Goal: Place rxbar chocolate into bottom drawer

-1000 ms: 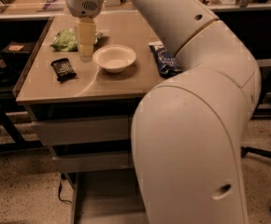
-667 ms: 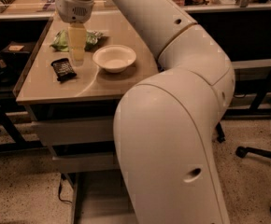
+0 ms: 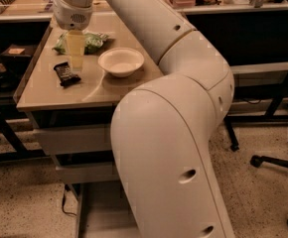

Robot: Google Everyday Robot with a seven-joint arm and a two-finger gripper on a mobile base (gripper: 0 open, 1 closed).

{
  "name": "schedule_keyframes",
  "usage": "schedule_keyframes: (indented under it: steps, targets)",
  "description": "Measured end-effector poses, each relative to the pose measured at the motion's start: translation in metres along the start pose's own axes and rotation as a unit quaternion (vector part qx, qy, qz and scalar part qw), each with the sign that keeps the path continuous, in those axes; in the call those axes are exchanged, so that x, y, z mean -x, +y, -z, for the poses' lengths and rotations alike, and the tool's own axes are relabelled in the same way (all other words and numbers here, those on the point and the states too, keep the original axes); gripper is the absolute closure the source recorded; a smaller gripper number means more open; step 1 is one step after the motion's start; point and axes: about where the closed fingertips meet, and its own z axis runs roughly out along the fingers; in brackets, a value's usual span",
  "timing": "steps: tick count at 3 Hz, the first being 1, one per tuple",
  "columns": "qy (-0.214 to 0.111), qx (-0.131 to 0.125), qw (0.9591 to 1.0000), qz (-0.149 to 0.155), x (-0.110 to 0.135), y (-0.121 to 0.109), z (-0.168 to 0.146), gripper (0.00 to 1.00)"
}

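The rxbar chocolate (image 3: 66, 74), a small black wrapper, lies on the left part of the tan table top (image 3: 49, 95). My gripper (image 3: 75, 66) hangs at a slant from the white wrist above the table, a little right of and behind the bar, not touching it. The bottom drawer (image 3: 98, 213) is pulled out under the table at the lower left, with its grey floor partly hidden by my arm.
A white bowl (image 3: 121, 62) sits right of the gripper. A green bag (image 3: 90, 41) lies behind the gripper. Two shut upper drawers (image 3: 72, 140) sit above the open one. My big white arm (image 3: 169, 148) fills the middle. A chair base (image 3: 275, 162) stands at the right.
The arm has swung left and the gripper has moved left and closer to the black bar. The blue bag at the table's right side is now hidden behind the arm.
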Motion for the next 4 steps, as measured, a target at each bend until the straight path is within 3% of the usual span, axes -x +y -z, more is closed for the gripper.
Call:
schedule_keyframes:
  steps: [3,4]
  targets:
    - [-0.063,0.015,0.9975,-0.026,-0.008,-0.026,-0.06,0.0]
    - [-0.064,0.015,0.9975,-0.026,-0.008,-0.026,-0.06,0.0]
